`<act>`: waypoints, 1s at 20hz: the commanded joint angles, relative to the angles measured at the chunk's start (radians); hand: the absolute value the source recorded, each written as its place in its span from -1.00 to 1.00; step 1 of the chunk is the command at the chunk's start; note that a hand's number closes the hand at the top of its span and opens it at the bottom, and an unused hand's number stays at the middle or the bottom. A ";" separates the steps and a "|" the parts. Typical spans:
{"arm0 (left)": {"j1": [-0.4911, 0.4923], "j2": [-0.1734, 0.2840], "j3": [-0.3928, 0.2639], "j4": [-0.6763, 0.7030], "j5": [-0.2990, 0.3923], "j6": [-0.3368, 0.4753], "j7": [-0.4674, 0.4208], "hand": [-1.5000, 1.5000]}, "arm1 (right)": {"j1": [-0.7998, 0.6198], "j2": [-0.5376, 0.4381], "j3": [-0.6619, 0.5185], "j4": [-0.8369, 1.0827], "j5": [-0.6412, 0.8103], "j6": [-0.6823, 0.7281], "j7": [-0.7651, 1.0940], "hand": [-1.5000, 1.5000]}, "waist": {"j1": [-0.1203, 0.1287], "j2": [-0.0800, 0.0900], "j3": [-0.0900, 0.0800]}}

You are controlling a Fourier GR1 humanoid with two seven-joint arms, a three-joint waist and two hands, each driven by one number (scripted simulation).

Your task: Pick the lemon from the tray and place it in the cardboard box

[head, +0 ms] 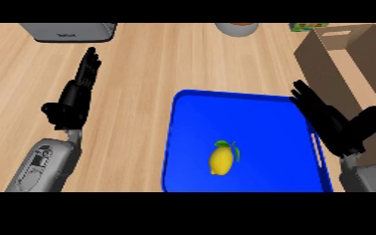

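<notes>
A yellow lemon with a green leaf lies on the blue tray, a little below its middle. The brown cardboard box stands at the right, just beyond the tray's far right corner, its opening facing up. My right hand hovers over the tray's right rim, fingers straight and open, to the right of the lemon and apart from it. My left hand rests open at the left over the wooden counter, fingers pointing away, well clear of the tray.
A grey toaster sits at the far left edge of the counter. A grey bowl-like vessel shows at the top middle, and a small green item behind the box. Bare wood lies between the left hand and the tray.
</notes>
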 commanded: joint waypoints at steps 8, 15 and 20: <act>0.021 0.025 -0.090 -0.011 -0.027 -0.089 0.061 0.00 | 0.151 0.007 -0.005 0.099 0.396 -0.640 0.058 -1.00 | -0.093 0.029 -0.046; 0.020 0.019 -0.132 -0.027 -0.029 -0.125 0.088 0.00 | 0.268 0.018 0.090 0.167 0.683 -0.976 0.142 -1.00 | -0.059 0.016 -0.035; 0.023 0.019 -0.157 -0.033 -0.035 -0.144 0.103 0.00 | 0.315 0.044 0.147 0.182 0.825 -1.089 0.246 -1.00 | -0.035 0.019 -0.037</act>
